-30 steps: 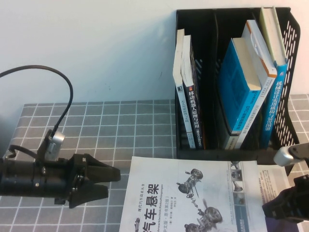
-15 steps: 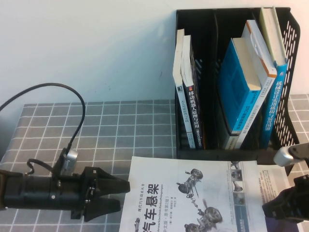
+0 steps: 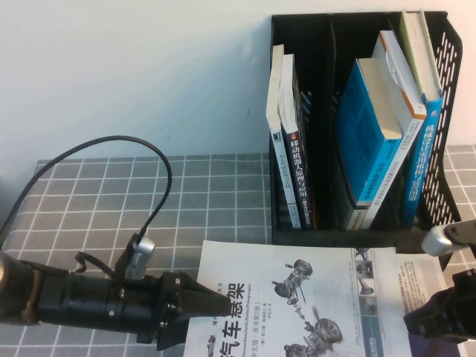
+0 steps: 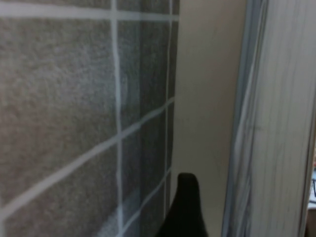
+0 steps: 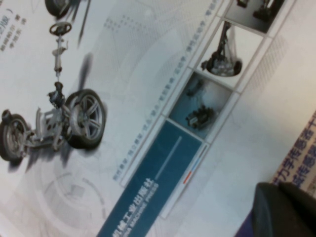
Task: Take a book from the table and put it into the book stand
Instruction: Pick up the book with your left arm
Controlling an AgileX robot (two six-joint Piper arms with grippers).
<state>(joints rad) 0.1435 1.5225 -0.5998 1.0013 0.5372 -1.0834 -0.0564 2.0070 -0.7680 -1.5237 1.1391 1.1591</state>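
The book (image 3: 312,305) lies flat on the table (image 3: 149,193) in front of the book stand (image 3: 327,44). It has a white cover with black Chinese title and grey suspension pictures. My left gripper (image 3: 216,309) is low at the book's left edge, open, its upper finger over the cover. The left wrist view shows one of its fingers (image 4: 185,207) beside the book's page edge (image 4: 281,123). My right gripper (image 3: 439,320) sits at the book's right edge. The right wrist view shows the cover (image 5: 123,98) and a dark fingertip (image 5: 286,212).
The stand holds two upright books (image 3: 286,149) in a left slot and blue books (image 3: 379,134) leaning in the right slots. Another book (image 3: 420,279) lies under the white one at the right. A white wall stands behind.
My left gripper has moved right and down along the table, from clear of the book to its left edge. The right arm and the book have not moved.
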